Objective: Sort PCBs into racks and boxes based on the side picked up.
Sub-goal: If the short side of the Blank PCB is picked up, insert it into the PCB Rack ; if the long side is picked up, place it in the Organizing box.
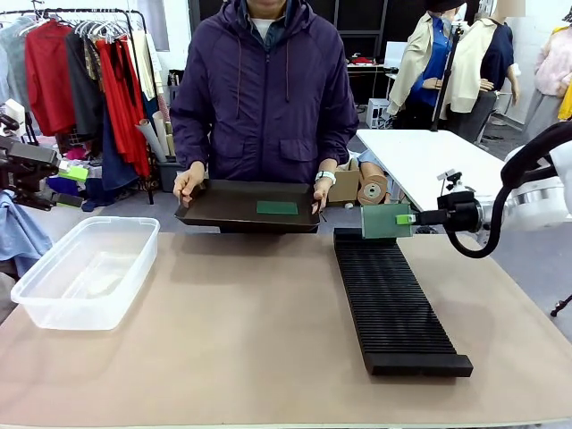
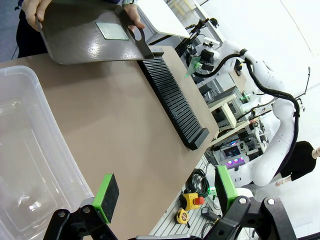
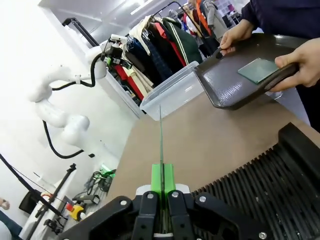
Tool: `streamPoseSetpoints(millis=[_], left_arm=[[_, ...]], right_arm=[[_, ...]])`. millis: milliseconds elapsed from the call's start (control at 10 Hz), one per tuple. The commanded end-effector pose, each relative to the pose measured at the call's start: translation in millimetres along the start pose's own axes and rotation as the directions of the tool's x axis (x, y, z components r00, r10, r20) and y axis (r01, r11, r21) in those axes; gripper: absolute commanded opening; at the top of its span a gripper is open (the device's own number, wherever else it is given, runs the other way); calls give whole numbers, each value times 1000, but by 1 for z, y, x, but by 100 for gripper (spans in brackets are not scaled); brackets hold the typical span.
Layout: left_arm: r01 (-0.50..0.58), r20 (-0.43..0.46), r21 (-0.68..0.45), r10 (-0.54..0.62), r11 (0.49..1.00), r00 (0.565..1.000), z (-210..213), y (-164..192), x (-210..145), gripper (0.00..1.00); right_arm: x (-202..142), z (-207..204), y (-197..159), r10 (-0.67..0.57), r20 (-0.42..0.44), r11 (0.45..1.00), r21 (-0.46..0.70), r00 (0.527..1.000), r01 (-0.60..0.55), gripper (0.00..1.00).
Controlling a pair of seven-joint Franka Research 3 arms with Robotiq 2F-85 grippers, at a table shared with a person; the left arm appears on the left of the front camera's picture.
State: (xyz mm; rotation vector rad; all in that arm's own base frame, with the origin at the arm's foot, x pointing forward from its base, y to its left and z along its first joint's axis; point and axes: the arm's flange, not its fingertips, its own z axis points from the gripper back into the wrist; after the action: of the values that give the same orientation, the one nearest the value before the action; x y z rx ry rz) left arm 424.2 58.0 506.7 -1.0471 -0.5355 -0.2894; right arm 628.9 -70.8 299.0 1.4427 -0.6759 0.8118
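Note:
My right gripper (image 1: 404, 219) is shut on a green PCB (image 1: 385, 221), holding it upright on edge just above the far end of the long black slotted rack (image 1: 393, 302). In the right wrist view that PCB (image 3: 161, 145) shows edge-on between the green pads (image 3: 157, 179), with the rack (image 3: 267, 195) below right. A second PCB (image 1: 277, 207) lies flat on the dark tray (image 1: 223, 207) that the person holds in both hands at the far edge. The clear tub (image 1: 88, 271) stands on the left. My left gripper (image 2: 165, 197) is open, hanging over the tub (image 2: 25, 150).
The brown table top (image 1: 241, 331) lies bare between tub and rack. A clothes rail (image 1: 80, 71) stands behind on the left, a white table (image 1: 429, 156) behind on the right. Cardboard rolls (image 1: 371, 186) sit beside the person.

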Motion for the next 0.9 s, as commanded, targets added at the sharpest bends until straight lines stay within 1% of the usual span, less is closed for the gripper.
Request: streamPoseSetpoints(millis=[0,400,600,800], left_arm=[[2,-1,-9,-2,1000,1000,1,-2,0,100],[2,-1,-9,-2,1000,1000,1,-2,0,100],[2,-1,-9,-2,1000,1000,1,-2,0,100],[2,-1,-9,-2,1000,1000,1,-2,0,100]], right_arm=[[-17,-4,-2,89,36,996,-24,995,-88,0],[-43,-3,-8,203,47,977,-68,978,-200,0],[-53,-1,-12,250,46,965,-90,967,-245,0],[-61,2,-15,281,67,957,-90,958,-274,0]])
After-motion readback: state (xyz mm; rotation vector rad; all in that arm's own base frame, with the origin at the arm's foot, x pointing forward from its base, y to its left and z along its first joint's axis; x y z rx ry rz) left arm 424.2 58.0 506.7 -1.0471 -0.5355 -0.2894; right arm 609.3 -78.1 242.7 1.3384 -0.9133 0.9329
